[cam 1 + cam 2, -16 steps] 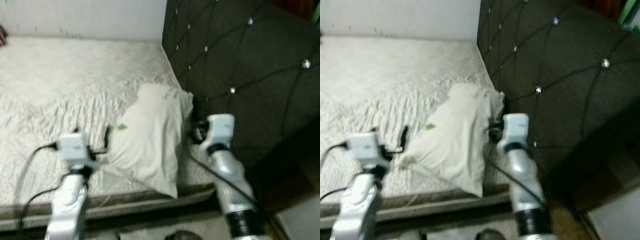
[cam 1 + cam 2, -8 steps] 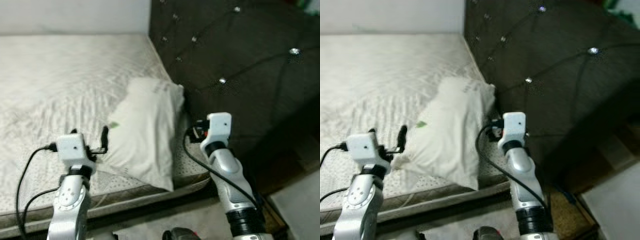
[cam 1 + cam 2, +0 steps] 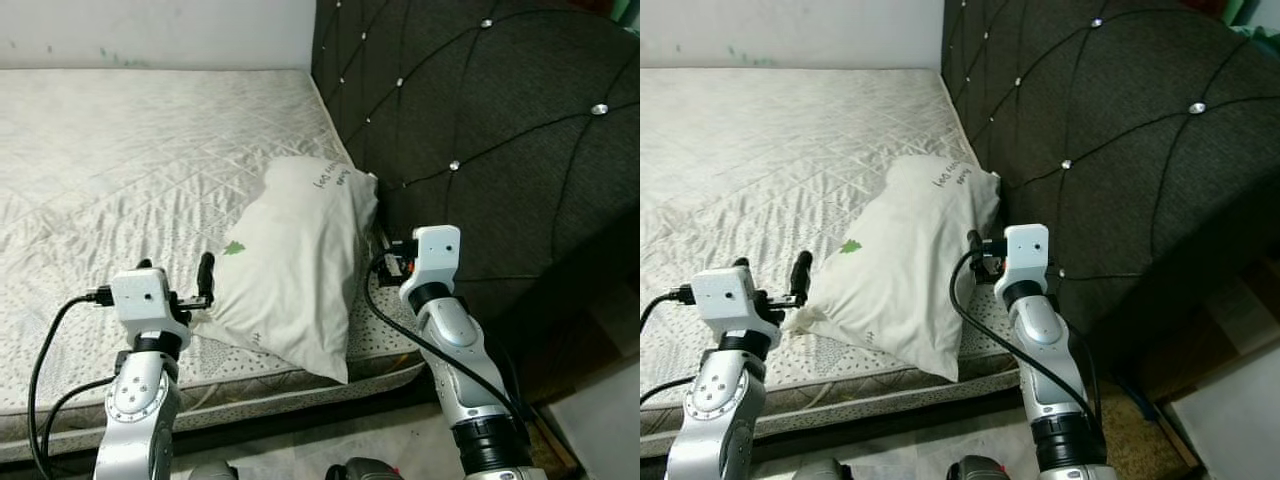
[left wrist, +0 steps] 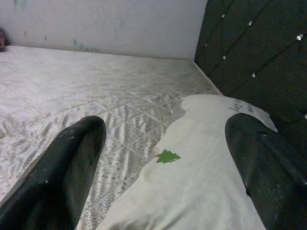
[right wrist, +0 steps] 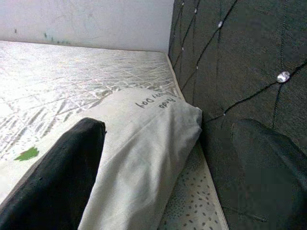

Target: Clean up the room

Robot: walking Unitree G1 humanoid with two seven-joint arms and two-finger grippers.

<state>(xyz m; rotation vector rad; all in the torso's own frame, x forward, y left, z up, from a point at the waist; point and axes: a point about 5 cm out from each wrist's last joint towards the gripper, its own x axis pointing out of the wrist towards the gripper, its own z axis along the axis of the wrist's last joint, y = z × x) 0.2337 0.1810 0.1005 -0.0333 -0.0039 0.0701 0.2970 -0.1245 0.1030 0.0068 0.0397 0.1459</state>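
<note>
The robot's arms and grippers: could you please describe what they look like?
Both arms are silver metal tubes with black joint rings, each topped by a white boxy wrist housing. Black cables loop along them. The left gripper and the right gripper each have two long, matte black, rounded fingers.

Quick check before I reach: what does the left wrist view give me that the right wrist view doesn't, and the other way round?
Left wrist view: the green tree print sharp on the white fabric pillow, framed by the open left gripper.

Right wrist view: the gap where the pillow meets the dark tufted headboard, framed by the open right gripper.

Both: the pillow's handwritten end, the quilted white mattress and the pale wall.
</note>
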